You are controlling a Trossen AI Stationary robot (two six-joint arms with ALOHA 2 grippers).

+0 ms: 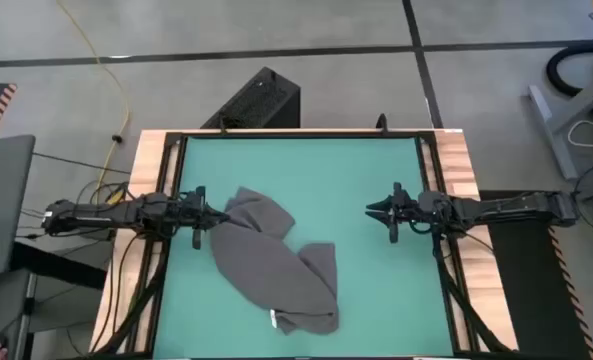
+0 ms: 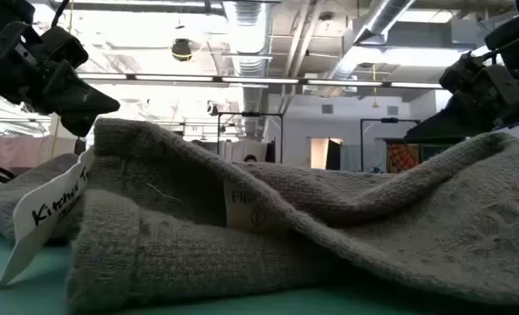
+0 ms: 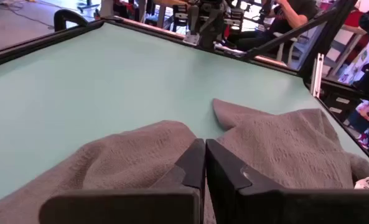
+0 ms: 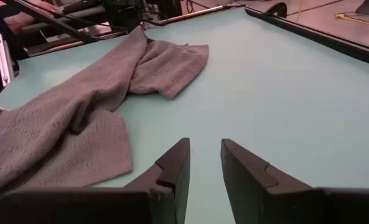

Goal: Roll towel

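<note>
While towel (image 1: pixel 273 265) lies crumpled and unrolled mid-bench (image 1: pixel 356 180), left gripper (image 1: pixel 212 216), fingers (image 3: pixel 193 165) shut, sits at its edge, grasp unclear; right gripper (image 1: pixel 372 209), part-open, empty, waits well apart. Rolling wholly outstanding.

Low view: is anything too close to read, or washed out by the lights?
Low view: the towel fills about the lower half of the frame, its weave soft; the near white tag is only partly readable; ceiling lights behind are blown out. High view: even light, faint shadows. Wrist views: cloth weave clear, no glare on the green mat.
</note>
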